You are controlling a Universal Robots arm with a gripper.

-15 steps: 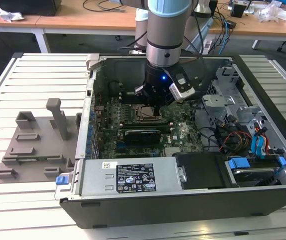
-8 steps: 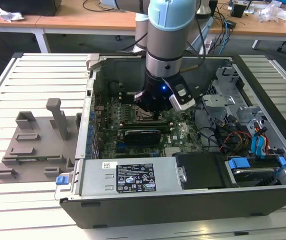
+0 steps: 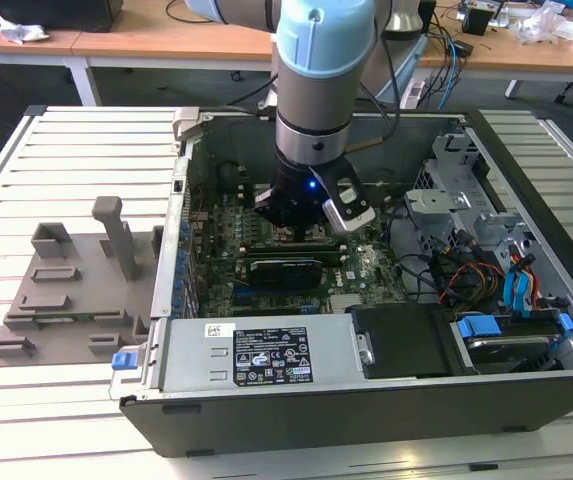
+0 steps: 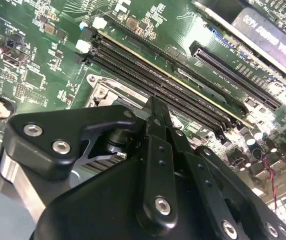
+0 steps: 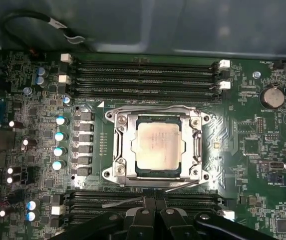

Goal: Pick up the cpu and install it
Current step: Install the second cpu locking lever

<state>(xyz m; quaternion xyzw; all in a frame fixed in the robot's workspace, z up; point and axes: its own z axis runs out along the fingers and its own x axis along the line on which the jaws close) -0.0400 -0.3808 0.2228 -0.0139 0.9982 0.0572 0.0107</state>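
Nearest the first wrist view's camera, the gripper (image 5: 151, 216) is hovering with its black fingers (image 5: 143, 220) pressed together, holding nothing. Beyond it, the cpu (image 5: 157, 146) is lying flat inside the socket frame (image 5: 120, 145) on the green motherboard (image 5: 262, 145), with memory slots (image 5: 147, 75) lining the far side.

Arm (image 3: 311, 70): pale blue end cap above a banded silver-grey cylindrical joint; black wrist housing with a small blue light; silver-white mount at one side; dark cables trailing behind. Gripper (image 4: 155, 112): matte black linkage bars fixed with silver hex-socket screws, bare aluminium block beneath one black bracket
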